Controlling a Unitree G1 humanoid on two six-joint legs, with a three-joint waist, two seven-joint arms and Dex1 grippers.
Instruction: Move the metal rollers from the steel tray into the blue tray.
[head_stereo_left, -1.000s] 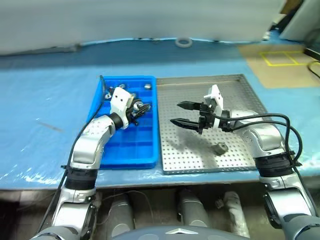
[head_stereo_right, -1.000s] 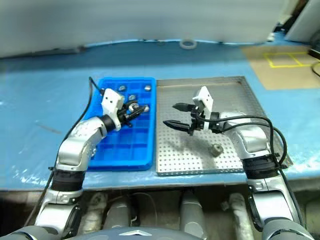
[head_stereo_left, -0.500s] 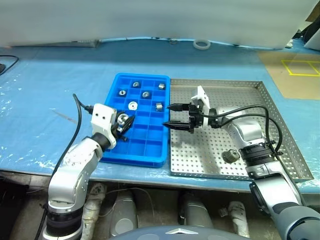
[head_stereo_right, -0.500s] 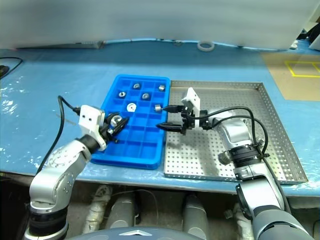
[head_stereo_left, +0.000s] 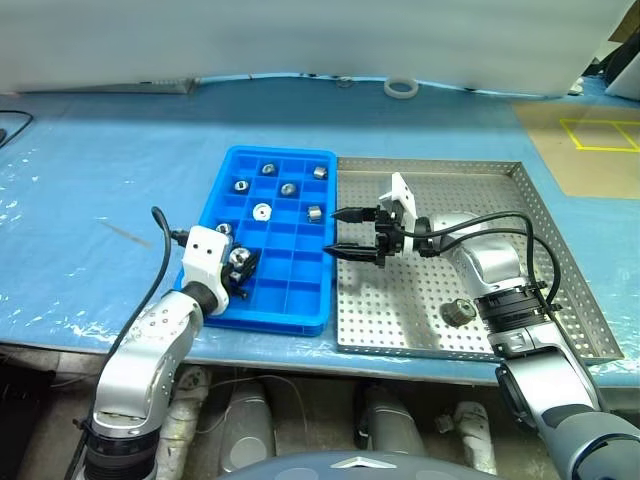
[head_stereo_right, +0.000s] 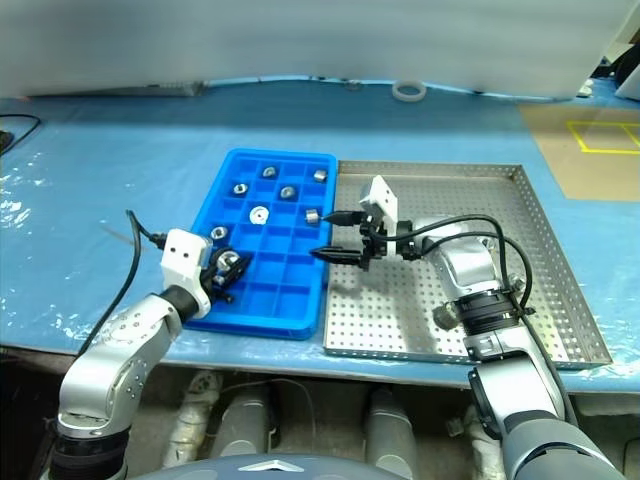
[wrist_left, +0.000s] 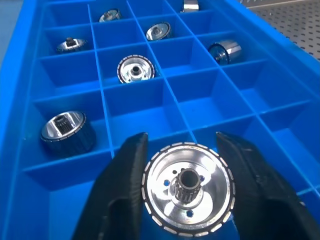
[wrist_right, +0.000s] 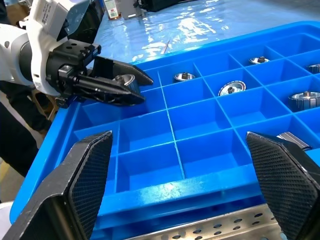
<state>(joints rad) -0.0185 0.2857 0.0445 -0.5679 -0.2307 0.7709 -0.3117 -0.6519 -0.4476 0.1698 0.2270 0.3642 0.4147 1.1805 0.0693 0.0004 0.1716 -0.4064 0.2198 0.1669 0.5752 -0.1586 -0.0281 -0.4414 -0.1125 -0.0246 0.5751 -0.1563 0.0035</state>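
My left gripper (wrist_left: 182, 187) has a roller (wrist_left: 188, 188) between its fingers, hole facing the wrist camera, over a near-left cell of the blue tray (head_stereo_left: 300, 300). My right gripper (head_stereo_left: 337, 231) gapes empty; a roller in the steel tray lies nearer it.

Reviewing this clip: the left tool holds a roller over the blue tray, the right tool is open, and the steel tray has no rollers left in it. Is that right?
Not quite. A roller still lies in the steel tray, near its front edge, as the left eye view shows. The rest stands: the left tool has a roller between its fingers over the blue tray, and the right tool is open.
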